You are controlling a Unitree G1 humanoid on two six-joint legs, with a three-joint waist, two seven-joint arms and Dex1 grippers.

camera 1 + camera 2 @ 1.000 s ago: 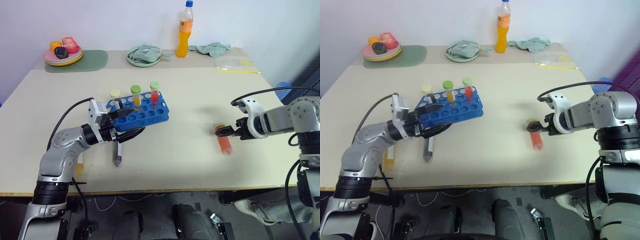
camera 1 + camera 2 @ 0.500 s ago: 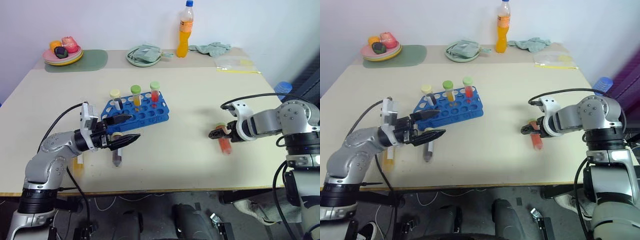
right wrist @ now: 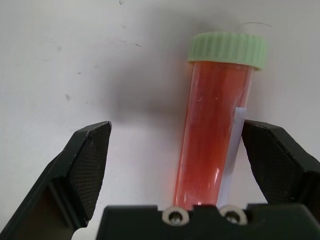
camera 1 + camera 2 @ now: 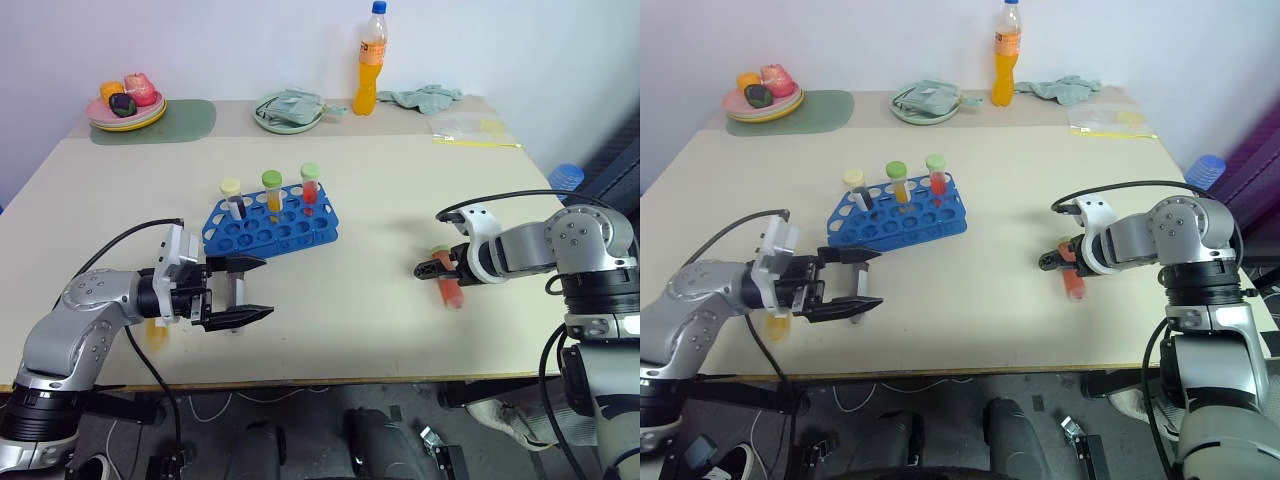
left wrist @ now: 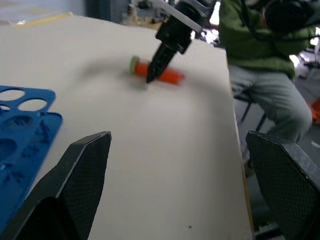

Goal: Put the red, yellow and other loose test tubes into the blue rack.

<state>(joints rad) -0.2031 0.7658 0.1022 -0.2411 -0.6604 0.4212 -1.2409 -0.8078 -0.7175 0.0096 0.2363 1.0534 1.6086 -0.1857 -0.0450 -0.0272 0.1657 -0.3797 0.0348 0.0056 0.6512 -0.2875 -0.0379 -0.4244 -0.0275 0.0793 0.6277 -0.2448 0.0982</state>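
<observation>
A red test tube (image 3: 207, 130) with a green cap lies flat on the table (image 4: 380, 200), between the spread fingers of the right gripper (image 4: 432, 267), seemingly untouched. The blue rack (image 4: 270, 222) stands well to its left, with three capped tubes upright in its back row. The left gripper (image 4: 246, 290) hangs near the rack's front edge, fingers wide apart and empty.

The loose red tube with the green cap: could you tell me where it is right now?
The red tube lies flat on the table's right side, between the open right gripper's fingers, well right of the blue rack.
</observation>
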